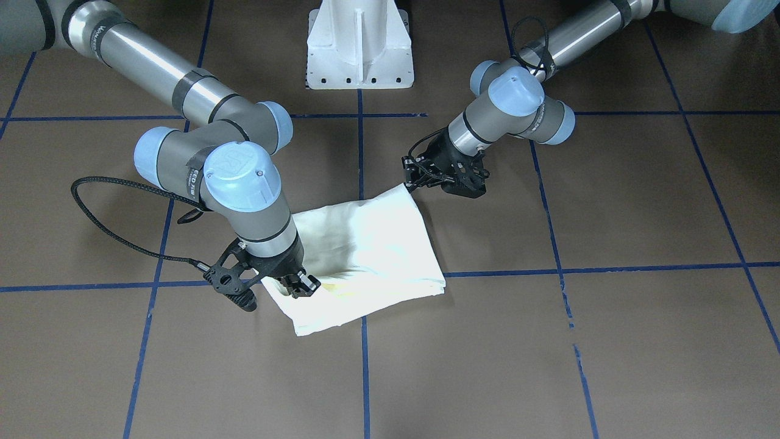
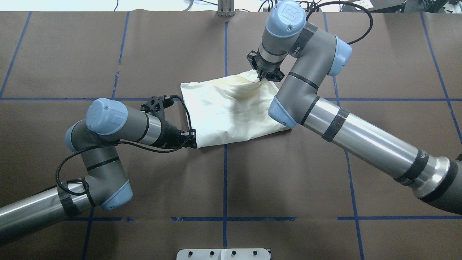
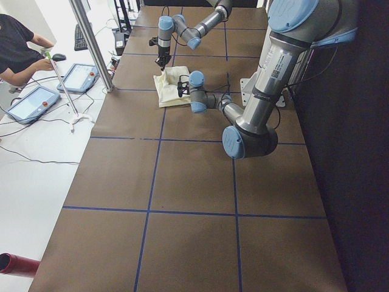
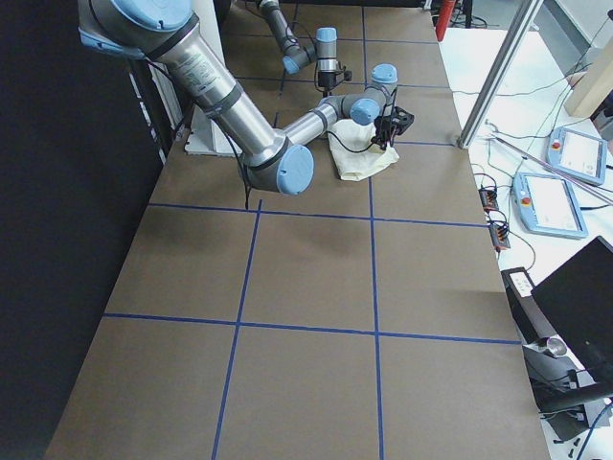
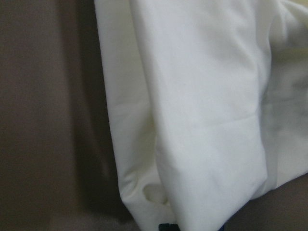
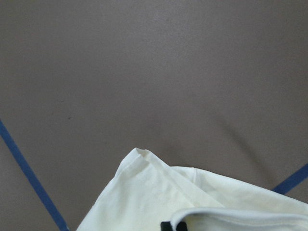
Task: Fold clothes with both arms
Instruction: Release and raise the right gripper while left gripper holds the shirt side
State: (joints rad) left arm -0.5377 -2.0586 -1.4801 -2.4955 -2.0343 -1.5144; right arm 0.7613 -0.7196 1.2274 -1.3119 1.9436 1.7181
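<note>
2 grippers were at the T-shirt [image 2: 231, 108], 1 at each of 2 opposite corners. The shirt lay folded into a cream, roughly 4-sided packet near the middle of the brown table [image 2: 162, 173], over a crossing of the blue tape lines [image 2: 225, 173].

The left gripper [image 2: 190, 140] reached in low and angled steeply down, at the packet's corner nearest the robot's left. Its jaws were pressed together on that corner. The left wrist view was filled w/ pale cloth, w/ shadow beside its edge on the table.

The right gripper [image 2: 264, 75] pointed down at the far corner on the robot's right. It was pinching the cloth, which rose there in a small wrinkled peak up to the fingers. In the right wrist view a rolled edge of cloth sat just over 1 dark fingertip [image 6: 166, 225], w/ bare table beyond.

The white pedestal [image 1: 359, 49] stood well apart from the shirt. A person [image 3: 18, 52] in a dark top was beside the table in the left side view.
</note>
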